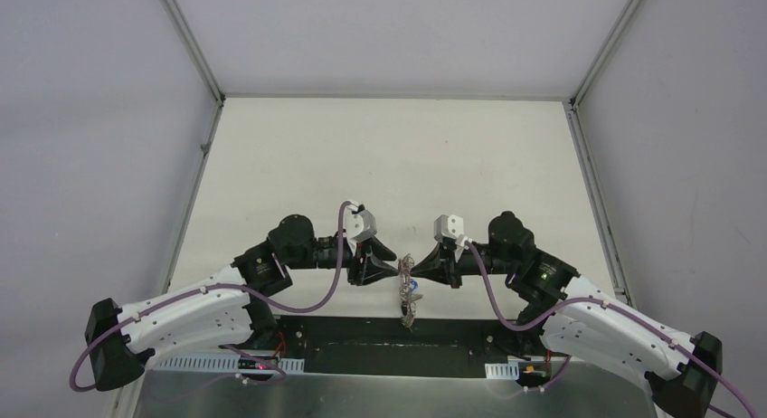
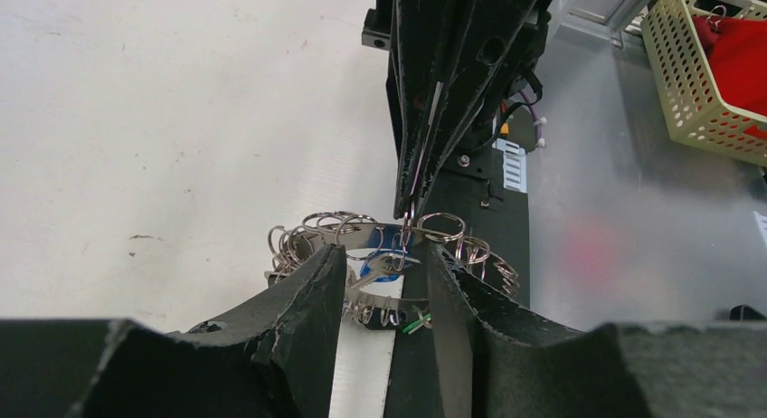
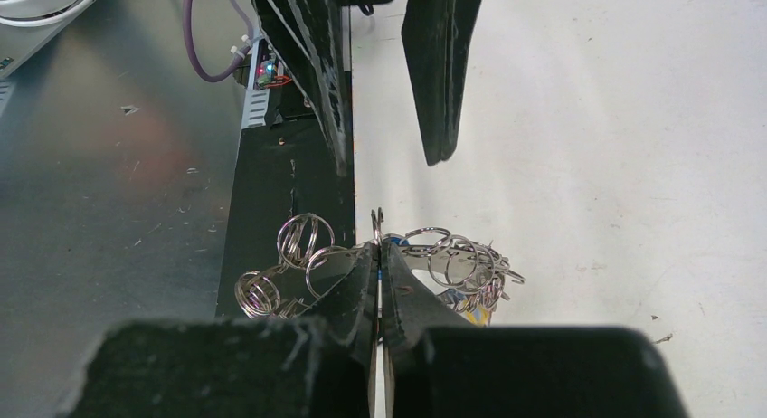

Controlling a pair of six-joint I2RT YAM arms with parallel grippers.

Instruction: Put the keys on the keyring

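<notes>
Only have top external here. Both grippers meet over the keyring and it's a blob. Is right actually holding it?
Observer: Yes. In the right wrist view the right gripper is shut on one wire loop at the rim of the keyring, which spreads to both sides of its fingers.
Operator: And left?
Observer: The left gripper is open, both fingers on the near side of the keyring, pinching nothing that I can see.
Operator: Any key near it?
Observer: One blue-headed key sits in the gap between the left fingers, at the keyring. I cannot tell whether it is threaded on.
</notes>
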